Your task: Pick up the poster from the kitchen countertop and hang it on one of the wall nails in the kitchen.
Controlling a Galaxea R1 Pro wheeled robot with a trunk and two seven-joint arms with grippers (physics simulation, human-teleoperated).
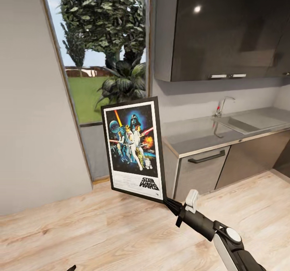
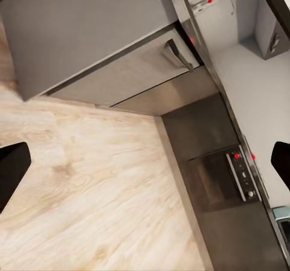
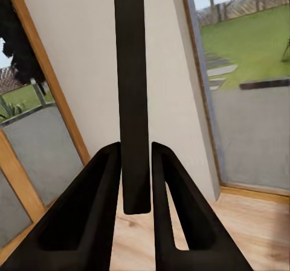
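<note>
Head view, from the left of the frame: you have a plain grey wall (image 1: 32, 102) filling the left third, and no nail can be made out on it from here. Next comes the tall window (image 1: 104, 49), with trees and lawn outside. In front of that window, at centre frame, the poster (image 1: 134, 148) stands upright, long axis near vertical and leaning a little to the left at its top, face toward you. Your right gripper (image 1: 171, 205) holds it by the lower right corner, jaws clamped on the frame edge, with the arm running down to the lower right of the frame. So the whole sheet rises up and to the left from the jaws, off the floor (image 1: 100, 230) and clear of everything.

Right of the poster you see the kitchen countertop (image 1: 193, 136), with its sink (image 1: 249, 123) and tap (image 1: 221, 105) at upper right, dark wall cabinets (image 1: 225, 25) above. The poster is already off that worktop.

In the right wrist view the frame shows edge-on as a dark strip (image 3: 133, 95) between the two fingers (image 3: 96, 210).

The left gripper (image 2: 145, 168) has its jaws wide apart, holding nothing, pointed at the floor and the oven (image 2: 223, 180).

Judgement: you need to find a nail first; the window frame and the cabinet corner are the nearest things the poster's top could catch when you turn.
</note>
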